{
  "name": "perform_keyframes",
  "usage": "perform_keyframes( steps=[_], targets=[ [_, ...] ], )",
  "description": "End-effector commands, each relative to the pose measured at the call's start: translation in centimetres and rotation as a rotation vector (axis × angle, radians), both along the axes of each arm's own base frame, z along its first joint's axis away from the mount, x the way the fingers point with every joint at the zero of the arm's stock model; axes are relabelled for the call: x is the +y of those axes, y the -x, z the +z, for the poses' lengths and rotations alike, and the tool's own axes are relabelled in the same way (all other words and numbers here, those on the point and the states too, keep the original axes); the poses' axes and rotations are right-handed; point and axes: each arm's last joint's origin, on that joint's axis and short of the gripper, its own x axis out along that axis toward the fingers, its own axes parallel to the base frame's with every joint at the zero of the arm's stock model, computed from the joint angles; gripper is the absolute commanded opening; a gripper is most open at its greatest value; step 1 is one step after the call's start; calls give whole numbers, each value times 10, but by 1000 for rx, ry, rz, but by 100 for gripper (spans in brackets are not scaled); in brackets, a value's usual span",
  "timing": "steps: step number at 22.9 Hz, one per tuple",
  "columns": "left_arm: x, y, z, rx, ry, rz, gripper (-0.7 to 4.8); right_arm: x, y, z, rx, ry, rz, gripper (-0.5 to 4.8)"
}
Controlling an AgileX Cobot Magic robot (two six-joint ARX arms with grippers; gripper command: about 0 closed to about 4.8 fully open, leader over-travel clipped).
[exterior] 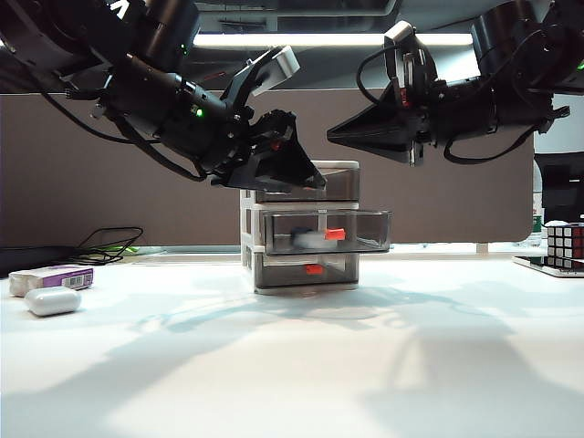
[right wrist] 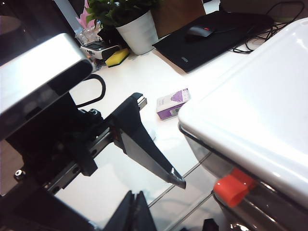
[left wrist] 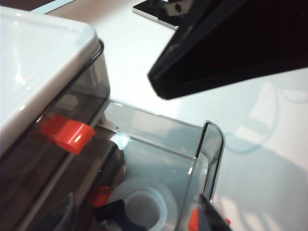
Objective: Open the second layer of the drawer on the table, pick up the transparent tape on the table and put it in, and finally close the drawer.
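Note:
The white-framed drawer unit (exterior: 297, 196) stands mid-table. Its second layer (exterior: 365, 228) is pulled out, with a red-orange handle (exterior: 335, 234). The transparent tape (left wrist: 144, 204), a clear ring with a dark tab, lies inside this drawer (left wrist: 211, 144); in the exterior view the tape (exterior: 306, 240) looks blurred. My left gripper (left wrist: 137, 222) hangs open just above the open drawer, one fingertip (left wrist: 211, 219) at the drawer's front wall, and it holds nothing. From outside, the left gripper (exterior: 292, 178) sits by the top drawer. My right gripper (right wrist: 139, 209) is shut and empty, hovering above and right of the unit (exterior: 336, 135).
A purple-and-white box (exterior: 55, 276) and a white rounded case (exterior: 52, 301) lie at the left. A Rubik's cube (exterior: 566, 242) stands at the right edge. The right wrist view shows a potted plant (right wrist: 137, 31), a black mouse pad with mouse (right wrist: 216, 33) and the left gripper's finger (right wrist: 144, 144) close by.

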Motion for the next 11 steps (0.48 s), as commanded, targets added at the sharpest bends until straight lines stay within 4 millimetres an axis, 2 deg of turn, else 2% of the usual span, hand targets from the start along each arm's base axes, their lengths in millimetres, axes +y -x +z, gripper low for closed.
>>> perform_keyframes(
  steps=[1, 2, 3, 4, 8, 9, 10, 11],
  targets=[
    [0, 2, 10, -20, 11, 3, 291, 0, 1, 5, -26, -3, 3, -5],
    [1, 4, 13, -18, 11, 3, 247, 0, 1, 5, -28, -4, 3, -5],
    [3, 8, 20, -15, 9, 3, 168, 0, 0, 6, -35, -6, 3, -5],
    [7, 14, 28, -8, 5, 3, 128, 1, 0, 8, -49, -9, 4, -5],
    [19, 40, 53, 62, -31, -17, 127, 3, -6, 21, -92, -8, -44, -5],
    [19, 44, 53, 92, -42, -38, 105, 3, -8, 25, -104, -6, -62, -5],
    [19, 50, 48, 159, -57, -95, 45, 6, -11, 33, -129, -7, -83, -5],
    [19, 51, 45, 193, -66, -112, 24, 8, -12, 37, -143, -8, -91, -5]
  ],
)
